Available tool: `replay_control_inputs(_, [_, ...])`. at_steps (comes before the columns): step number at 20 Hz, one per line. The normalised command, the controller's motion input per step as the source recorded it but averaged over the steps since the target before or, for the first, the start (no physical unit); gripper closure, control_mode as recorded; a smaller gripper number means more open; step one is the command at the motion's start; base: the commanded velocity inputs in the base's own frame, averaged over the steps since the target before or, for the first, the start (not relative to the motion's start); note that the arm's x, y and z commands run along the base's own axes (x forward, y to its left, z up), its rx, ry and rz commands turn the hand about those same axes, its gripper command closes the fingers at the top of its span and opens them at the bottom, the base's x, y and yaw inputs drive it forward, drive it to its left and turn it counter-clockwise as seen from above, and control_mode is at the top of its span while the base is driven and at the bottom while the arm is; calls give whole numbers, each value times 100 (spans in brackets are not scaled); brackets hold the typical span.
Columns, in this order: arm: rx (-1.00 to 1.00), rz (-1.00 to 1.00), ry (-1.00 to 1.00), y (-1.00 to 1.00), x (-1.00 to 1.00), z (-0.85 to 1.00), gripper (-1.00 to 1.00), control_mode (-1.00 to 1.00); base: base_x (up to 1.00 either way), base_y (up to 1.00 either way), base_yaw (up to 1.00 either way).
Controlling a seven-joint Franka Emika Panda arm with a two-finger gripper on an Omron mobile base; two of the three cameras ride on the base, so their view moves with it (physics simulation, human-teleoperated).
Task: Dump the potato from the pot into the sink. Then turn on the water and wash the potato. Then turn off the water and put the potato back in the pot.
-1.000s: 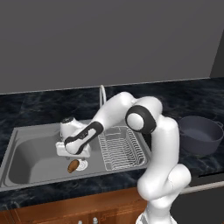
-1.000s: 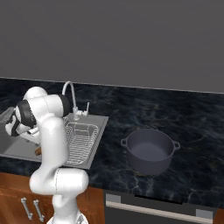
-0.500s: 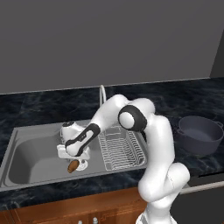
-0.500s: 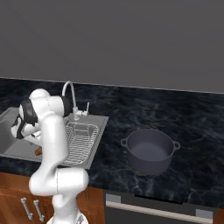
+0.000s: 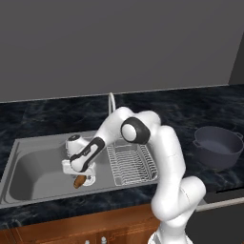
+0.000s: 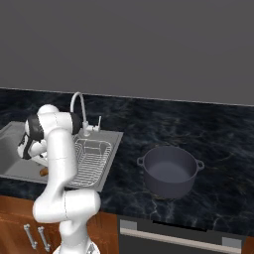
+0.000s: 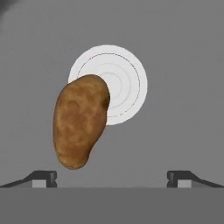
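- Potato (image 7: 80,124) lies on the sink (image 5: 33,167) floor, overlapping the left edge of the round white drain (image 7: 124,83) (hand view).
- Gripper (image 7: 112,177) hangs low over the basin with fingers spread wide, holding nothing; the potato sits nearer the left fingertip.
- Wire rack (image 5: 131,164) occupies the sink's right part.
- Pot (image 6: 169,170) stands on the dark counter (image 6: 223,149), well apart from the sink.

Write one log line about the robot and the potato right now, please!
pincer: open, above potato | potato: in sink, partly over drain | pot: empty, on counter
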Motion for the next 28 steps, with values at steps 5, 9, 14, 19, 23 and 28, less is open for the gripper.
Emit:
replay_control_inputs(5, [0, -1, 2, 19, 25, -28, -100, -100, 0, 0, 0])
replay_control_inputs(9, [0, -1, 3, 15, 23, -33, -100, -100, 0, 0, 0])
replay_control_inputs(14, [0, -1, 1, 8, 24, -30, -100, -100, 0, 0, 0])
replay_control_inputs(19, [0, -1, 1, 3, 14, -31, -100, -100, 0, 0, 0])
replay_control_inputs(23, [0, -3, 3, 0, 0, -37, -100, -100, 0, 0, 0])
replay_control_inputs(28, [0, -7, 4, 0, -10, -46, -100, -100, 0, 0, 0])
